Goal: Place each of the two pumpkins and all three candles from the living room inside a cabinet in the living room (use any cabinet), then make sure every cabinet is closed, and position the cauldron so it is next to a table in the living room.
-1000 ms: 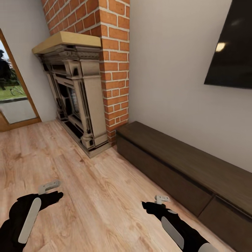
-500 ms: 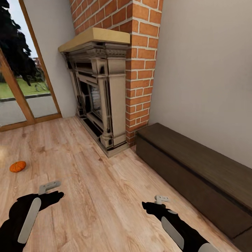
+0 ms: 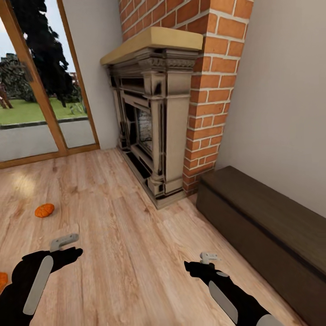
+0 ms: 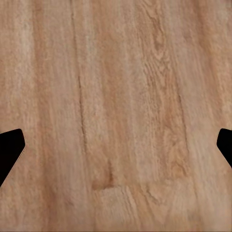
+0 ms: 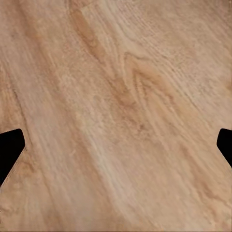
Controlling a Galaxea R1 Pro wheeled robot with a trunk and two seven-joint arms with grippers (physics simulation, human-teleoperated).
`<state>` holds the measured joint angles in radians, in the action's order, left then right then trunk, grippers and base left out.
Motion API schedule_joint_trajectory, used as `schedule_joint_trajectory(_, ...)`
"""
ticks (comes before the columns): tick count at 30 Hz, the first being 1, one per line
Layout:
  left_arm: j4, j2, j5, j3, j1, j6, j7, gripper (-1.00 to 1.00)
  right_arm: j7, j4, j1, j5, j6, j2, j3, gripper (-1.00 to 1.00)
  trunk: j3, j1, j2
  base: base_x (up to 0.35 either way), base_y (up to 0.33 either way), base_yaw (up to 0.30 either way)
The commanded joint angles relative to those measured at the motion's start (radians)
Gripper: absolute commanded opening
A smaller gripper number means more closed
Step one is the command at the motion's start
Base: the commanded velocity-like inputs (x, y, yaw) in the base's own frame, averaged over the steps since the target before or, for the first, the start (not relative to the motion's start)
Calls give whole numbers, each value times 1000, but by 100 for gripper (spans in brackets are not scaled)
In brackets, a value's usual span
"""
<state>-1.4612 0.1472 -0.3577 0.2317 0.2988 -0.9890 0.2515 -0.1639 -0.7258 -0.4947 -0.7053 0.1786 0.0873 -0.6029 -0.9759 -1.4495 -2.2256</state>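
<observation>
Head view: pumpkin [image 3: 44, 210] lay on wood floor [image 3: 127, 253] well left of fireplace [image 3: 154, 122]; second pumpkin [image 3: 2, 280] clipped at the frame edge beside left gripper [image 3: 63, 244]. Cabinet [image 3: 267, 231] sat shut along the right wall. Left wrist view: fingers [image 4: 10, 151] spread wide, nothing held. Right wrist view: right gripper [image 5: 116, 145] likewise apart, empty. Risk: base could nudge the near pumpkin, rolling it away.

Matt pale wood-grain floor [image 3: 136, 253] w/ rough red brick chimney [image 3: 213, 86] beside dark matt wood cabinet [image 3: 267, 222].
</observation>
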Motion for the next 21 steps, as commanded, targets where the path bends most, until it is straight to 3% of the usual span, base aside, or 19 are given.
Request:
schedule_joint_trajectory(1,-1,0,-10,0,1,-4,9,100,-9,-3,-1,-7,2,2,-6,100,-2,0,0,323,35,248)
schedule_joint_trajectory(21,2,0,-14,0,1,-3,9,100,-4,-4,-1,0,0,2,-4,100,-19,0,0,278,174,236)
